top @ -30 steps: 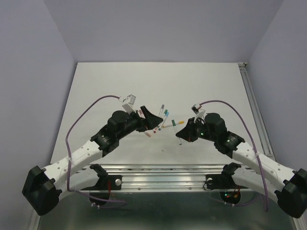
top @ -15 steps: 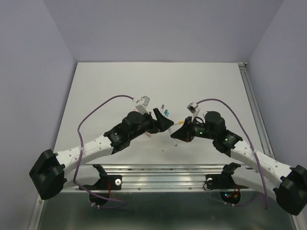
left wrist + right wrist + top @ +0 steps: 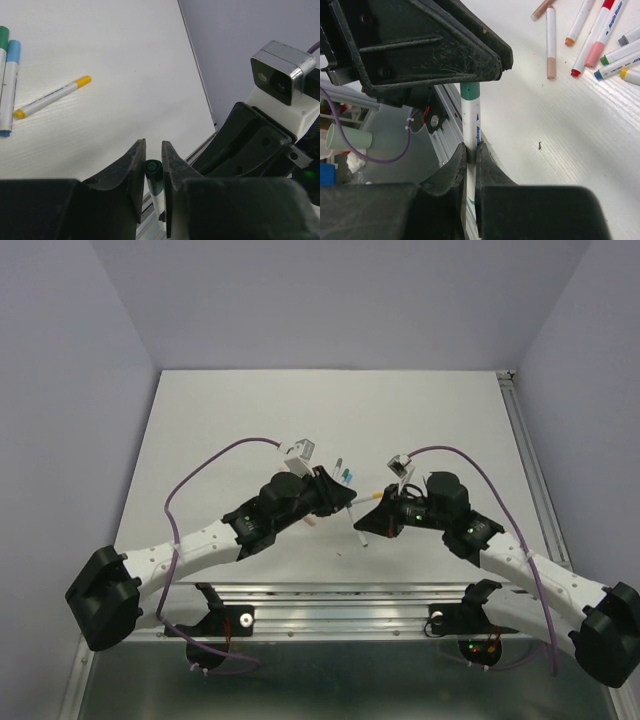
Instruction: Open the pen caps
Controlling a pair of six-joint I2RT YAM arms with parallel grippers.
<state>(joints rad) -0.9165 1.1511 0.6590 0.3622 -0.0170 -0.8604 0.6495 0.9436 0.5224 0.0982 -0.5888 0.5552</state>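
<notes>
**Both sets of fingers on one green-capped pen**

Your left fingers point(image 3: 131, 167) are closed on the green cap point(image 3: 153, 172), one pad on each side of it. The cap's round end faces the left wrist camera. Your right fingers point(image 3: 451, 170) are clamped on the white barrel point(image 3: 470, 125) of the same pen, further down its length. A short stretch of lettered barrel shows between the two grips. The cap sits on the barrel's end, green meeting white just below the left fingers.

In the top view your two arms meet nose to nose over the near middle of the bench point(image 3: 250, 410). The pen spans between them and is held up off the surface.

The loose pens point(image 3: 600, 37) lie on the bench just beyond. They form a cluster with red, pink, orange, grey, green, blue and yellow ends. A tan pen point(image 3: 551, 42) lies beside it, slightly apart. From the left wrist you see a yellow-ended pen point(image 3: 52, 96) lying alone, with a blue-capped pen point(image 3: 9, 85) near it at the picture's left edge.
</notes>
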